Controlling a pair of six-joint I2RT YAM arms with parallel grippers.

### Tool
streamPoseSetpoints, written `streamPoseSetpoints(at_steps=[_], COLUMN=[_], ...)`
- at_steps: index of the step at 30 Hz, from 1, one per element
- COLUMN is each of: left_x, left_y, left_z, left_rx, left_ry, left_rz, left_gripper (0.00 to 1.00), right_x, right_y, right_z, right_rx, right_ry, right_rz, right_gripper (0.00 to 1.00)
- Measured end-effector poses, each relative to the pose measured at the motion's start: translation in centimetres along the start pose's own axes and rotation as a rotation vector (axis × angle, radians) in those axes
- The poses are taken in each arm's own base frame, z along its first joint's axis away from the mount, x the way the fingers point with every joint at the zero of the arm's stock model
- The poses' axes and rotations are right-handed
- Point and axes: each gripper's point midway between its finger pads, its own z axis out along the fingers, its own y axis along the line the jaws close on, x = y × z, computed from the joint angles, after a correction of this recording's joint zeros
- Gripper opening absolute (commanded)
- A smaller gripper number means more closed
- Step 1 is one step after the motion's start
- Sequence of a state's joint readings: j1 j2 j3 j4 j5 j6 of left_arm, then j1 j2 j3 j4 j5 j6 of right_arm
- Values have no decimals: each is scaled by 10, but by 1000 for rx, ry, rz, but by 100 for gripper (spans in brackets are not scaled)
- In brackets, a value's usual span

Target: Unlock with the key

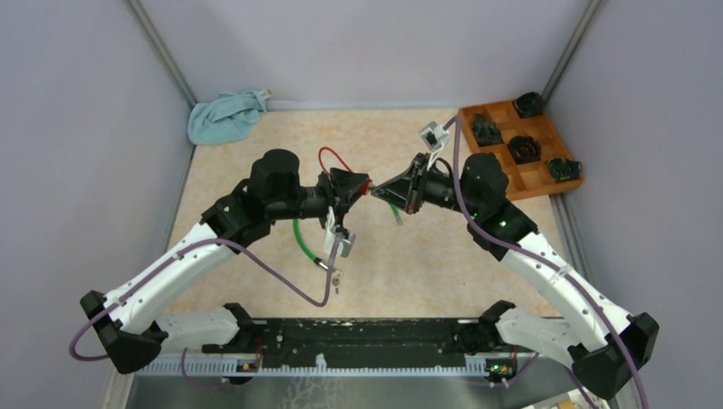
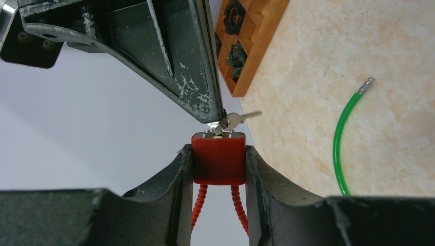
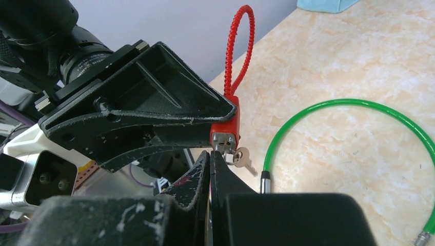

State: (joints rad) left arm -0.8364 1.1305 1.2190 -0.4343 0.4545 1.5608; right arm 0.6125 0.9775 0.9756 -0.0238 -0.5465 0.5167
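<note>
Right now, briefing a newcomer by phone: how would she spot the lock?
Above the table's middle, the left gripper and right gripper meet. The left one clamps the lock: a small red block with a red loop, a key at its end. The cable on the table is green.

Bright, even, diffuse light fills all 3 views; shadows on the table [image 1: 384, 136] are soft and faint.

You see red padlock [image 2: 218, 159]: blocky body, held off the desk above its middle, metal keyhole face toward the right edge | red cable shackle [image 3: 239, 48]: closed loop, both ends in body | silver key [image 2: 241, 119]: touching keyhole face, blade sideways, seating unclear
</note>
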Motion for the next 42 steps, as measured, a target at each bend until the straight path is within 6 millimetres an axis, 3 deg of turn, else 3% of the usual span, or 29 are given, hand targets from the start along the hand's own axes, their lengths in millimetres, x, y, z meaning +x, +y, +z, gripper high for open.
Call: streamPoseSetpoints(at_steps=[10, 12, 13, 18, 21, 24, 31, 35, 42], left_x=[0, 0, 1, 4, 3, 2, 1, 1, 0], left_y=[0, 0, 0, 0, 0, -1, -1, -1, 0], left_z=[0, 0, 0, -1, -1, 0, 0, 0, 0], left_rx=[0, 0, 1, 1, 1, 2, 3, 3, 1], left_ry=[2, 2, 3, 20, 17, 8, 5, 5, 0], left_rz=[-1, -1, -1, -2, -2, -2, -2, -2, -1], left_gripper=[0, 0, 0, 0, 0, 0, 0, 0, 0], right_x=[4, 7, 9, 6, -6, -15, -9, -7, -5], right_y=[0, -1, -1, 0, -5, -13, -9, -4, 0], right_z=[2, 3, 3, -1, -11, -15, -9, -6, -7], right_rx=[-8, -3, 2, 6, 28, 52, -4, -46, -68], right_ry=[11, 20, 27, 26, -12, -39, -2, 16, 25], right_rz=[-70, -87, -87, -58, -34, -13, 46, 65, 71], right_gripper=[0, 18, 22, 31, 37, 37, 29, 17, 16])
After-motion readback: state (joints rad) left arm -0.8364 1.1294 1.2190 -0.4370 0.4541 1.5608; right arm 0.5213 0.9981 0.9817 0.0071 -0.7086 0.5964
